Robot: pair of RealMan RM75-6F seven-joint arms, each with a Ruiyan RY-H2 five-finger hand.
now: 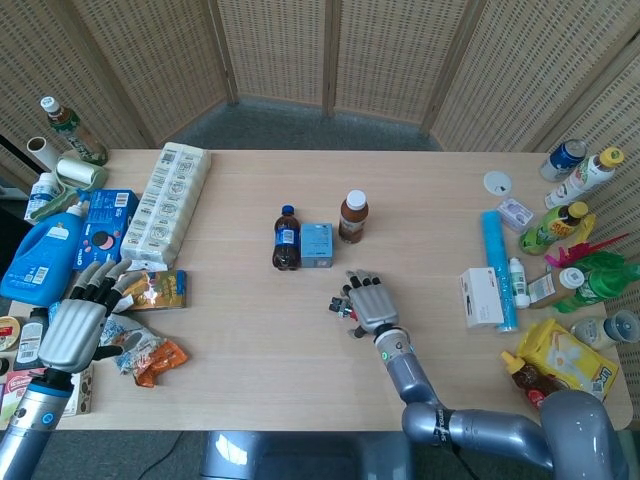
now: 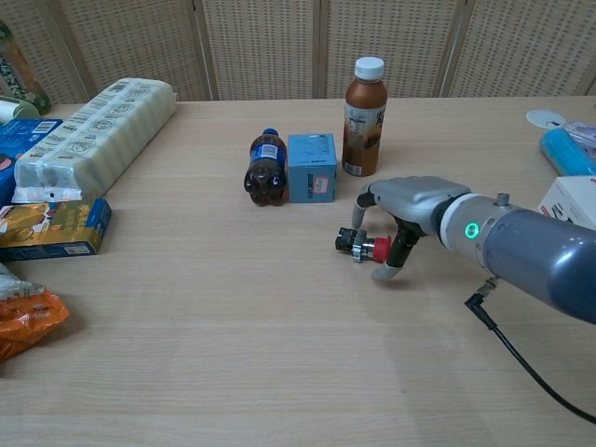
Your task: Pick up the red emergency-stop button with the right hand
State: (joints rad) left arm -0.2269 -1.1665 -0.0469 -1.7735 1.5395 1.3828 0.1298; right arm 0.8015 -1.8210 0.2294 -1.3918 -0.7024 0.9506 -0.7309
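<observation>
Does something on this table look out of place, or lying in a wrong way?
The small cola bottle lies on its side beside the blue box, while the brown bottle next to it stands upright. Nothing looks spilled or broken.

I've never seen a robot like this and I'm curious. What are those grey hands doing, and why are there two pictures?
It is a robot with two arms and hands much like yours. It carries two cameras: the head view looks down from high up, the chest view looks across the table from low down. Both show the same moment.

The right hand has reached the red emergency-stop button, a small part with a red cap that lies on its side. Its fingers curl down around the button, but the button lies on the table, not lifted. The left hand waits near the snack packets, fingers spread, holding nothing.

Behind the button stand a brown bottle and a small blue box, with a cola bottle lying beside them.
</observation>
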